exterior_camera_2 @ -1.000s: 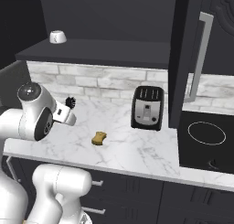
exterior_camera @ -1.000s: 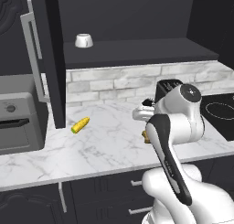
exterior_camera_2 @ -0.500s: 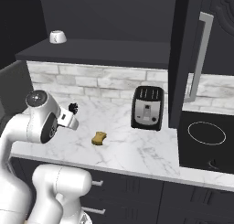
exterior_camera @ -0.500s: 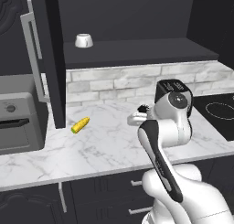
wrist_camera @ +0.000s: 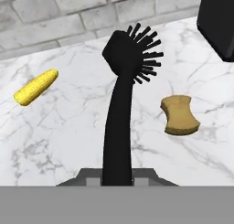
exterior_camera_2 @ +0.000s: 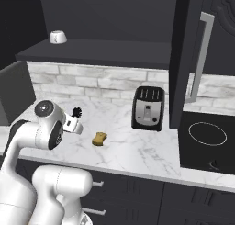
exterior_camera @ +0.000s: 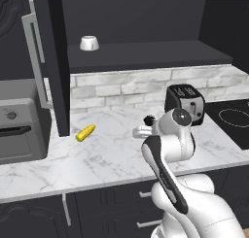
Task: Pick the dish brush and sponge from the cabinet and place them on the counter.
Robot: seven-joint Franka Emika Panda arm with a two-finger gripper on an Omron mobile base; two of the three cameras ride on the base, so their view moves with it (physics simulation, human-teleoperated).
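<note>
arm bent low, gripper (wrist_camera: 117, 175) clamped on dish brush (wrist_camera: 123, 77).

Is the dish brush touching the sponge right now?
Apart. In the hand view, bare marble counter separates the dish brush, held in the shut claw, from the sponge lying to its right.

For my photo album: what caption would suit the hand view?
Gripper holding the dish brush above the counter, corn cob and sponge lying below.
</note>
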